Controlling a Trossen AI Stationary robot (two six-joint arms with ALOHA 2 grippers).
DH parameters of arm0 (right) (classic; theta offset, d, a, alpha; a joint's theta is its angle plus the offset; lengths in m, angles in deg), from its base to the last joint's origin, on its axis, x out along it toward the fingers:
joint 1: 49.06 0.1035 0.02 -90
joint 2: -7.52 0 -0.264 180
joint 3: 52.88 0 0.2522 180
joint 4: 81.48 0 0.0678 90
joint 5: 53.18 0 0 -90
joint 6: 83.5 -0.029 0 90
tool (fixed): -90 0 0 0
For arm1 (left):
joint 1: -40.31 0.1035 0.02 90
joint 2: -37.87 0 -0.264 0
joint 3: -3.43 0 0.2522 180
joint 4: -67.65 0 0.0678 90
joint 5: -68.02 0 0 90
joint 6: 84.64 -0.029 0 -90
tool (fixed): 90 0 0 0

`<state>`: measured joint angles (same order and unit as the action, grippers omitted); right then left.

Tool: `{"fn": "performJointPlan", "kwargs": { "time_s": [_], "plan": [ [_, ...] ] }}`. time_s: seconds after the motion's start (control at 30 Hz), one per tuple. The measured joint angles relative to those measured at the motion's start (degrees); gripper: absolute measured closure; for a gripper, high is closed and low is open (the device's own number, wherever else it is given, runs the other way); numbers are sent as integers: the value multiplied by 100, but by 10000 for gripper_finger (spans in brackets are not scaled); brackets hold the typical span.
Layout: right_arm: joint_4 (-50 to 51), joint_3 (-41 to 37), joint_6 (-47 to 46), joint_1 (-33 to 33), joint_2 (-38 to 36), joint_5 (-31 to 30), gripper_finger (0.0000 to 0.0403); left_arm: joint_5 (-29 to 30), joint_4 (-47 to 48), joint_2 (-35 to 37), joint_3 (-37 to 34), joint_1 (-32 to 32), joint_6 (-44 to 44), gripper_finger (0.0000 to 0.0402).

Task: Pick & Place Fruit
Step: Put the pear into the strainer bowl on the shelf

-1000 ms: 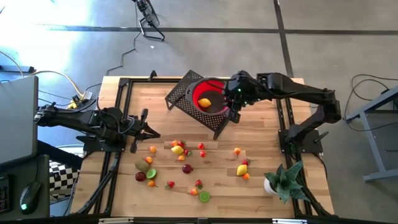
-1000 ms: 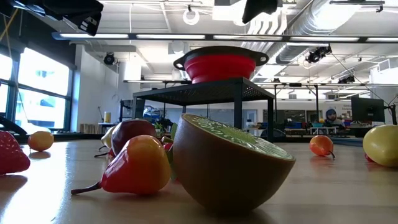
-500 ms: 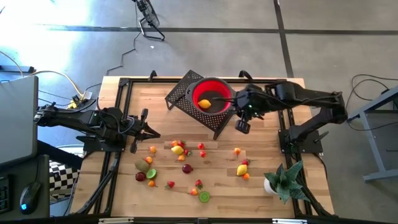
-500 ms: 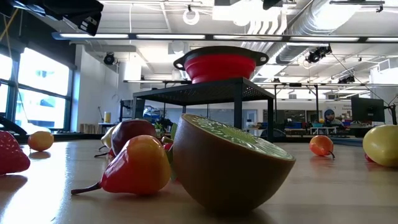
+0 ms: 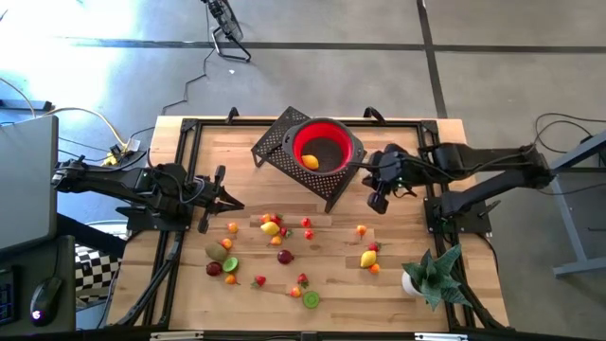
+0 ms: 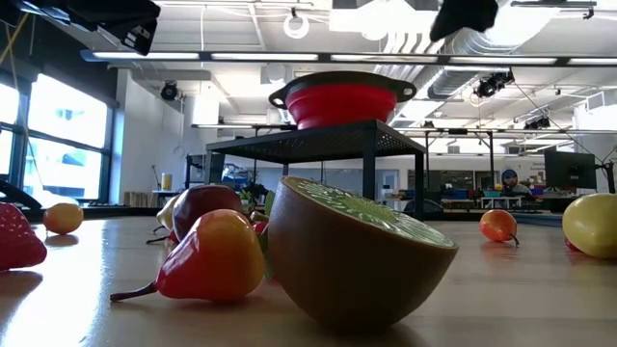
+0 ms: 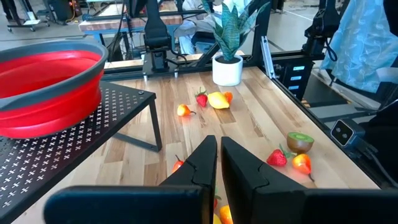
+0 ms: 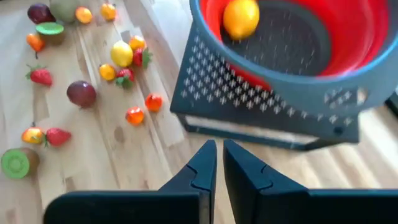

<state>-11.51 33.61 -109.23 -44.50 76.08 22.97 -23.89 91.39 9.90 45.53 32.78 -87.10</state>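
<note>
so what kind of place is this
Probably a robotics lab or workshop: a wooden table with two fixed arms, exposed ceiling ducts, and workbenches with monitors behind.

Floor (image 5: 312, 76): grey concrete, dark seams, a cable lying across it. Ceiling (image 6: 241, 29): white, open, with ducts (image 6: 501, 43) and strip lights. Windows (image 6: 58, 125): tall and bright along one wall. Desks and monitors (image 6: 569, 169) stand farther back.
</note>
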Motion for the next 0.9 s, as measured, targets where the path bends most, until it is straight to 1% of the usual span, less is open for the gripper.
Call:
{"fn": "performJointPlan", "kwargs": {
  "time_s": [0.13,0.3,0.47,0.67,0.8,0.9],
  "plan": [
    [-46,-374,-168,0,-139,331,382,0,0,0,0,0,0,382],
    [-45,-614,-233,-2,-159,863,382,2,2,0,0,-2,2,382],
    [-52,-917,-814,-2,-162,1419,382,2,3,0,0,0,0,382],
    [51,-1195,-1581,-2,-162,1738,382,0,4,0,0,-2,0,382],
    [48,-1400,-2296,-2,-162,1766,382,0,4,-1,0,-2,2,382],
    [34,-1542,-2640,-2,-162,1819,382,0,4,0,0,-2,0,382]
  ]
}}
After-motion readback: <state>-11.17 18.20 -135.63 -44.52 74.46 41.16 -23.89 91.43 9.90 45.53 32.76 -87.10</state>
